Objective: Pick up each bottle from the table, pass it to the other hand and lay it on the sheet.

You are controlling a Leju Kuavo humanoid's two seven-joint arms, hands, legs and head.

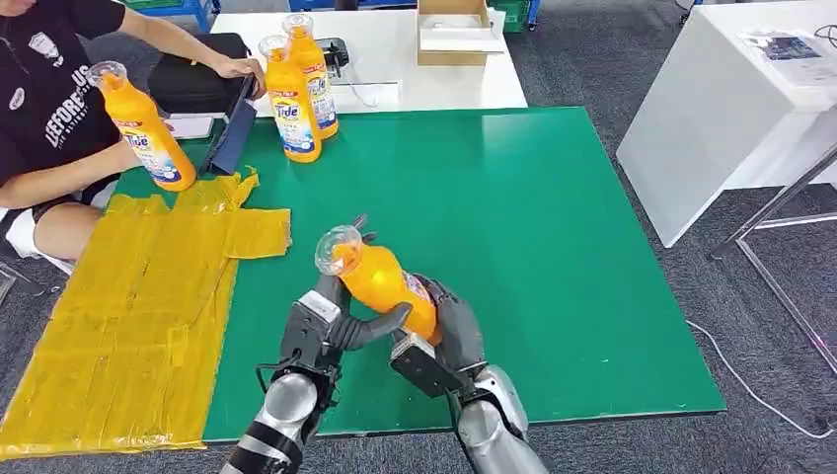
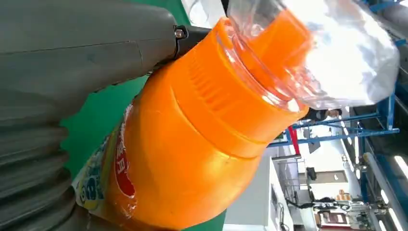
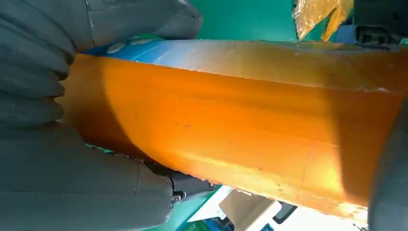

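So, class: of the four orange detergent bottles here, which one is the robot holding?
The tilted orange bottle with the clear cap above the green table, between both hands. Two stand at the far edge; the fourth stands by a person.

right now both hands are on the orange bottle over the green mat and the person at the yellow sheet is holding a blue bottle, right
Not quite. The person is holding no bottle; the one beside them is orange, like the others, as the head view shows. The rest holds: the left hand and the right hand are both on the orange bottle over the green mat, and the person sits at the yellow sheet.
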